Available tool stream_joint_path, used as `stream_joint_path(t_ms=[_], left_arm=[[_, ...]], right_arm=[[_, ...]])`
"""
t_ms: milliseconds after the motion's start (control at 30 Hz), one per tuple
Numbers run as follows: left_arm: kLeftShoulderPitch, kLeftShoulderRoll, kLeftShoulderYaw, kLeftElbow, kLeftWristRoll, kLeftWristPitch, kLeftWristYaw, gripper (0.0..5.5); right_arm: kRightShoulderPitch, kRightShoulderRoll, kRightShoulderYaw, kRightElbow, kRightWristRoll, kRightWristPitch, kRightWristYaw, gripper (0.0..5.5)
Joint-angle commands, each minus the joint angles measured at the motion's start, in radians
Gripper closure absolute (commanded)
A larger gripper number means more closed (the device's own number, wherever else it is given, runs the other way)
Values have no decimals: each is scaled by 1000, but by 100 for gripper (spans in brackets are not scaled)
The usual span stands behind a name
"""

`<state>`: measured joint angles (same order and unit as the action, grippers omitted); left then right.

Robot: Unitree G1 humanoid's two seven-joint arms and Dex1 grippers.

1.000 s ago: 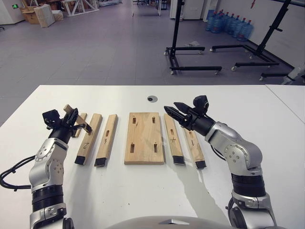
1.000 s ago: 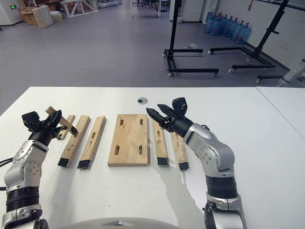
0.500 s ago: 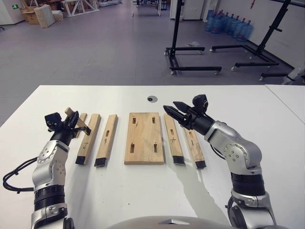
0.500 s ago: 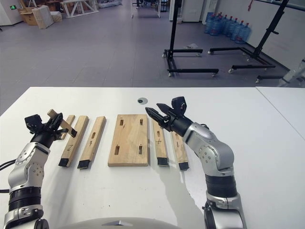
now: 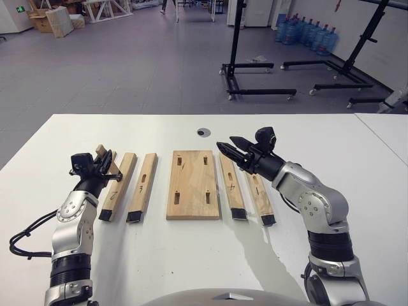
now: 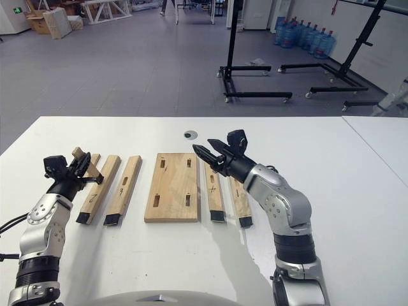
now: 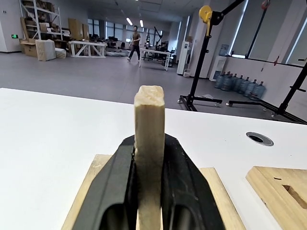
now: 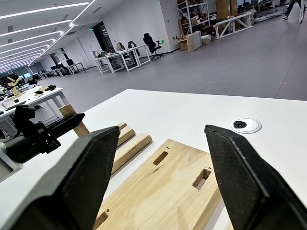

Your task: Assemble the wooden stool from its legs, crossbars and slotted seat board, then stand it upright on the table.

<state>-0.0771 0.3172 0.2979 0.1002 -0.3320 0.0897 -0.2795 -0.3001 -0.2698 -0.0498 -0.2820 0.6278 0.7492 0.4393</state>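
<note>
The slotted seat board (image 5: 193, 183) lies flat mid-table, with two legs (image 5: 142, 185) to its left and two legs (image 5: 232, 186) to its right. My left gripper (image 5: 102, 163) hovers at the far end of the outer left leg (image 5: 115, 186), shut on a short crossbar (image 7: 148, 129) that sticks up between its black fingers (image 7: 112, 187). Above the far end of the inner right leg, my right gripper (image 5: 227, 144) is open and holds nothing. In the right wrist view its fingers (image 8: 81, 182) frame the seat board (image 8: 177, 191).
A round cable hole (image 5: 203, 132) sits in the white table (image 5: 191, 255) behind the board. Bare table lies in front of the parts and to the far right. Black stands and water bottles are on the floor beyond the table.
My left gripper has moved slightly right with the crossbar, still over the left end of the row of parts. The right gripper has edged slightly left.
</note>
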Motion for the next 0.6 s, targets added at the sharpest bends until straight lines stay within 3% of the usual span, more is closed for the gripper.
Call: stream_joint_path(t_ms=[33, 433, 600], left_arm=[[66, -16, -23, 54, 46, 5, 10, 511], [96, -18, -55, 141, 88, -64, 19, 511], [81, -17, -56, 160, 99, -55, 27, 427]], right_arm=[[-6, -6, -1, -2, -9, -7, -2, 225], [-3, -7, 4, -3, -13, -11, -3, 225], [-6, -5, 5, 2, -13, -14, -5, 225]])
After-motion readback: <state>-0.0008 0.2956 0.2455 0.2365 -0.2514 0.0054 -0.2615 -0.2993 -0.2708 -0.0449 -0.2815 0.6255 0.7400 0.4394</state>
